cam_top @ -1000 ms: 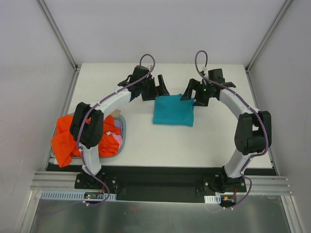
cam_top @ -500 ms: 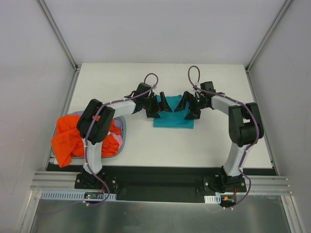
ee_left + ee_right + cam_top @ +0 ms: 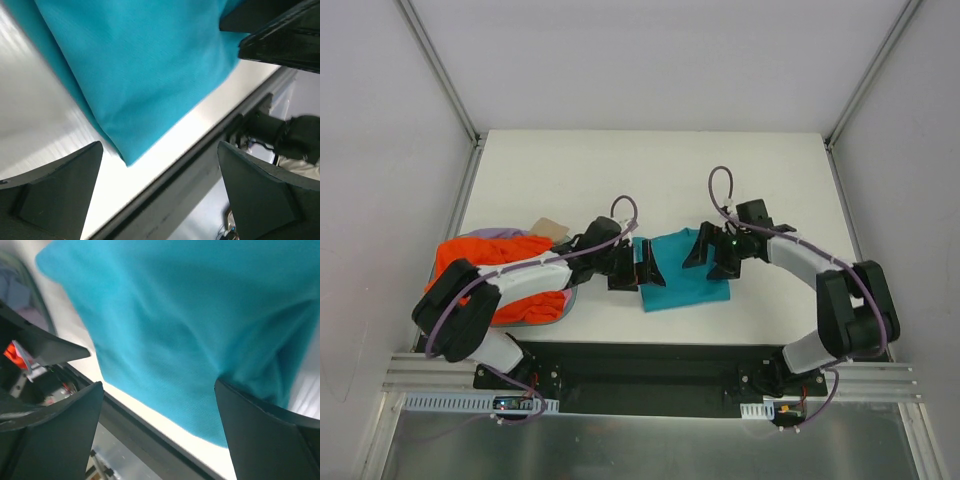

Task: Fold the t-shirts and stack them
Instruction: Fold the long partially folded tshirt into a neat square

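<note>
The teal t-shirt (image 3: 682, 272) lies folded in a small rectangle near the table's front edge, a little askew. My left gripper (image 3: 642, 268) is open at its left edge; in the left wrist view (image 3: 160, 195) its fingers straddle the shirt's (image 3: 150, 65) near corner, holding nothing. My right gripper (image 3: 706, 254) is open over the shirt's right part; in the right wrist view (image 3: 160, 430) one finger (image 3: 270, 440) rests on the teal cloth (image 3: 190, 325). The orange t-shirt (image 3: 480, 258) is bunched at the left, with the lavender-pink t-shirt (image 3: 498, 233) showing behind it.
The orange and lavender shirts lie in a grey basket (image 3: 548, 318) at the table's left front, partly under my left arm. A small tan card piece (image 3: 550, 226) lies just behind it. The black rail along the front edge (image 3: 650, 355) is close to the teal shirt.
Both arms have swung from the far side of the teal shirt toward the front edge. The teal shirt has slid nearer the front and turned slightly. The left arm now covers the basket.
</note>
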